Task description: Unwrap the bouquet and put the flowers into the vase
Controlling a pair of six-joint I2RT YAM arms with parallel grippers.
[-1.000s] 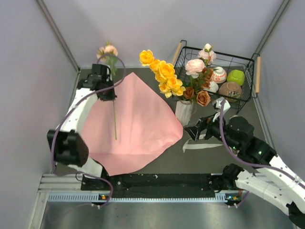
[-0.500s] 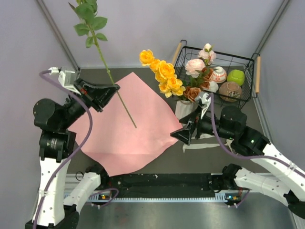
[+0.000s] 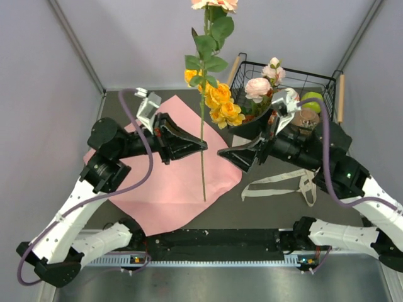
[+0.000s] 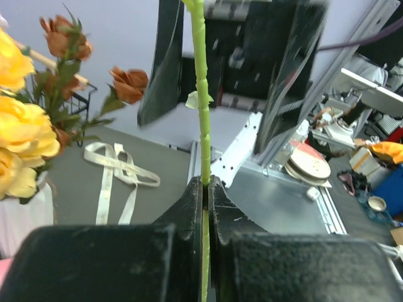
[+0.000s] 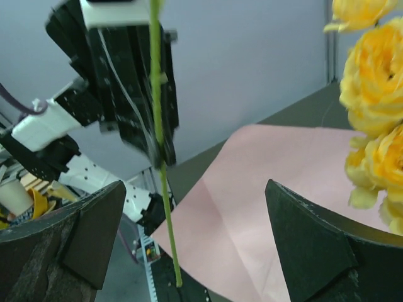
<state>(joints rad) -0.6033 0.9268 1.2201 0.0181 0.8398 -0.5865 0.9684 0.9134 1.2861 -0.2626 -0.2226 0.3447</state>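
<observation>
The dark table (image 3: pixel 277 211) carries a salmon-pink paper sheet (image 3: pixel 167 189), spread open and flat on the left half. A black wire basket (image 3: pixel 286 71) stands at the far right corner. The left gripper (image 3: pixel 203 145) is clenched on a long-stemmed flower (image 3: pixel 203 167). In the left wrist view its pads (image 4: pixel 192 195) press tight on both sides of the green stem (image 4: pixel 201 94). The flower stands nearly upright above the right part of the sheet, with its lower end hanging over the paper and its peach-pink bloom (image 3: pixel 214 4) at the top edge of the overhead view. The right gripper (image 3: pixel 230 160) faces it from just beside, with its jaws spread wide and holding nothing. From the right wrist the stem (image 5: pixel 157 94) shows between the two fingers (image 5: pixel 88 233), clear of both. The white vase (image 4: pixel 22 217) stands near the sheet's right edge in front of the basket, mostly hidden by the right arm from above. It holds yellow roses (image 3: pixel 221 100), a pale pink rose (image 3: pixel 257 87) and small rust-brown blooms (image 4: pixel 129 82). A beige ribbon (image 3: pixel 277 182) lies loose on the bare table, right of the paper.
</observation>
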